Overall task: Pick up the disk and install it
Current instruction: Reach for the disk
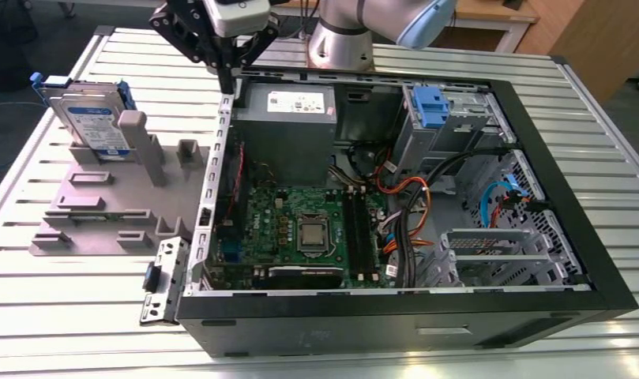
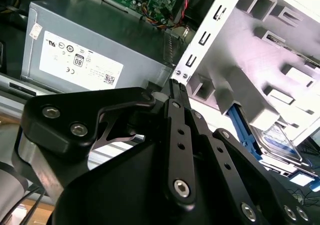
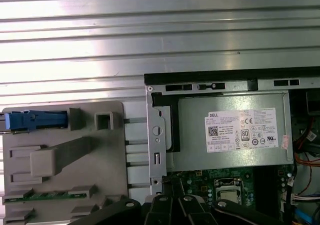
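Hand [image 1: 227,85] pressed together over the case [image 1: 330,324] rim. Exterior view shows the disk [image 1: 91,118] label, upright in the holder [image 1: 98,207]; first wrist view shows its blue edge.

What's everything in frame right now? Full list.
disk: one, silver in blue carrier, upright in holder, exterior view's left
holder: one, grey, on table beside case
computer case: one, black, open, on table
power supply: one, grey, case's far corner
motherboard: one, green, case floor
blue bracket: one, in case's drive bay
table: one, silver, slatted
arm: one, silver-blue, beyond case
gripper: one, black, shut, empty, over case edge near power supply
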Robot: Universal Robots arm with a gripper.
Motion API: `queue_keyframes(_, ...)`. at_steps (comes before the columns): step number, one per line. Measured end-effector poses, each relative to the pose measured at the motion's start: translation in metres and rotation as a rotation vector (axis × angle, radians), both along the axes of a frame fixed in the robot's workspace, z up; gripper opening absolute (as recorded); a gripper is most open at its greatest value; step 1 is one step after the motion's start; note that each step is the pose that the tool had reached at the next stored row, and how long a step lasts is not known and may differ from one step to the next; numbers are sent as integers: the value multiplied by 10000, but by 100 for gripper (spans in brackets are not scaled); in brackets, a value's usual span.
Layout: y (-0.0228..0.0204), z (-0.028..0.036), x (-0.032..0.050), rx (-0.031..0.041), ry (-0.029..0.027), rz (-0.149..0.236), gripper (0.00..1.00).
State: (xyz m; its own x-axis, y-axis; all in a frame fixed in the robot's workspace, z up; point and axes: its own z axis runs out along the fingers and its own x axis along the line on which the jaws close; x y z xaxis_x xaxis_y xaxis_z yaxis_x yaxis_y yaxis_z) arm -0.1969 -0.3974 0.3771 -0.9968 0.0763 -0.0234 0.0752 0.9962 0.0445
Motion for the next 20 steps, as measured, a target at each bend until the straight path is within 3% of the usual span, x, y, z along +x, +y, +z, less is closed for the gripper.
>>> queue_keyframes(9,0,-1,-20,-1,1,0,11)
queue_keyframes(20,15,-8,-109,-1,0,0,11)
